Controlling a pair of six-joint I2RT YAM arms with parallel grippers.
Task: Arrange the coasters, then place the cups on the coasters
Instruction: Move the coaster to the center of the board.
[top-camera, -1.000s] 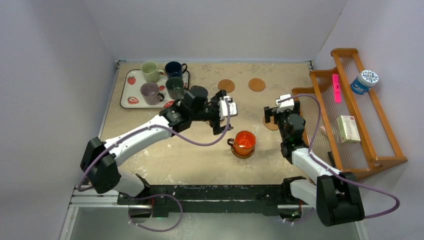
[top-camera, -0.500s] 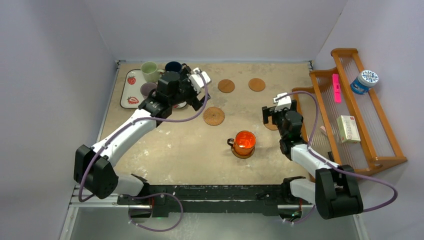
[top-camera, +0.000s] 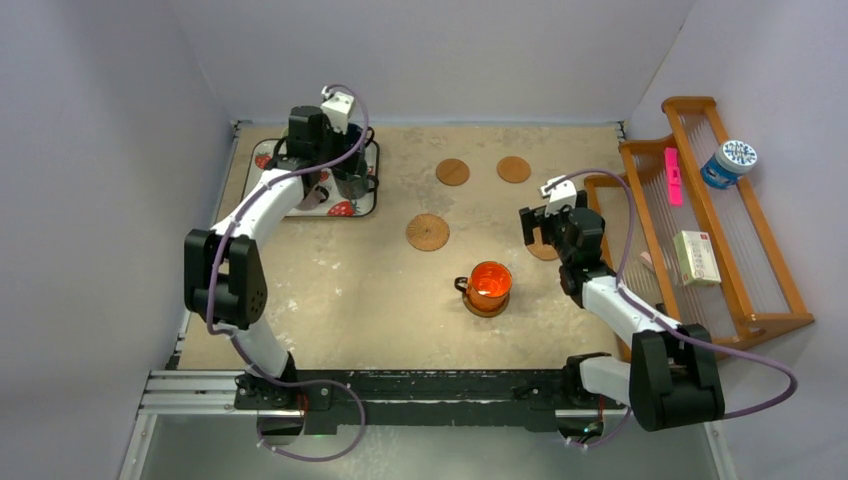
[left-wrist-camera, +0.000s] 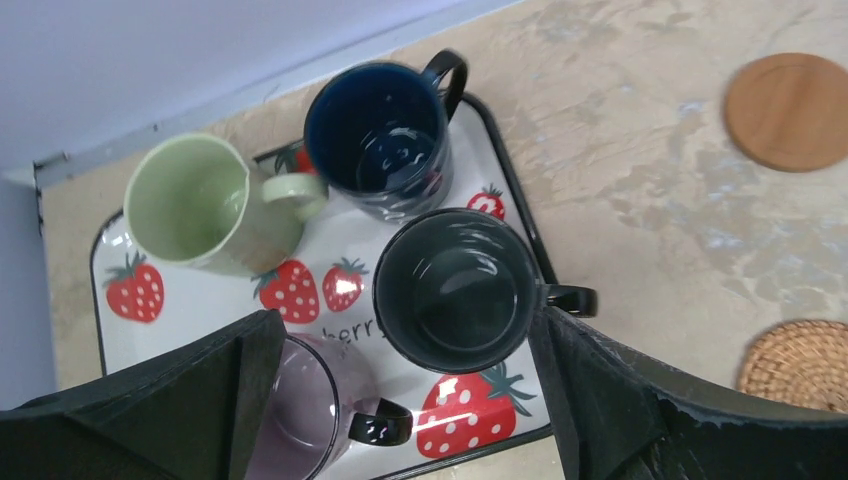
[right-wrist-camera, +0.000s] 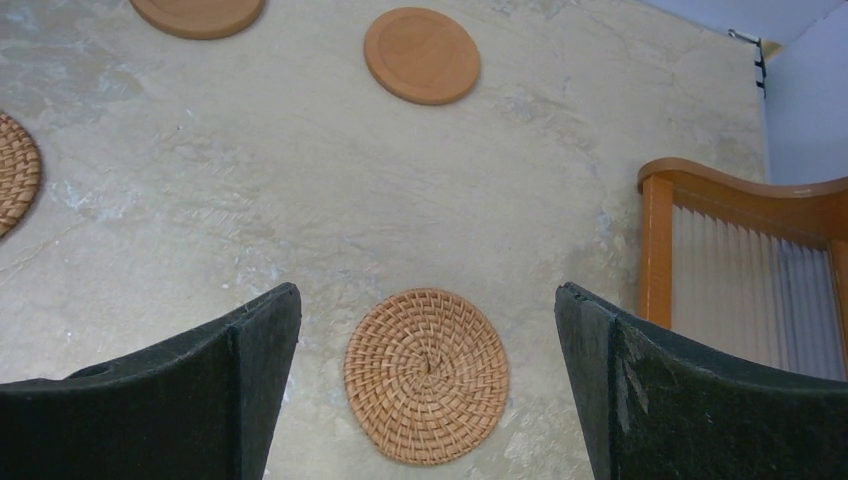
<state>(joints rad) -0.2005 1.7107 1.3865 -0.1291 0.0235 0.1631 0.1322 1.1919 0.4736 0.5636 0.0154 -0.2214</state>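
So one job is done: the orange cup (top-camera: 489, 283) sits on the dark coaster (top-camera: 487, 309), near the front of the surface (top-camera: 330, 290). Four cups are left to move. They all stand in the tray (left-wrist-camera: 205, 305) at the far left corner: the pale cup (left-wrist-camera: 195, 205), the navy cup (left-wrist-camera: 385, 140), the dark green cup (left-wrist-camera: 450, 290) and the mauve cup (left-wrist-camera: 300, 420). All four look empty.

Four coasters lie bare and well apart. Two tan coasters (top-camera: 452, 172) are at the back. A woven coaster (top-camera: 428, 232) is in the middle. A second woven coaster (right-wrist-camera: 427, 375) lies near the rack (top-camera: 730, 250) on the right, which holds a jar (top-camera: 729, 163) and a box (top-camera: 696, 257).

The left end effector (left-wrist-camera: 400, 400) hangs over the tray, wide apart and holding nothing, with the dark green cup between its fingers in its own view. I think that cup goes next. The right end effector (right-wrist-camera: 430, 400) is wide too and holds nothing, right above the second woven coaster.
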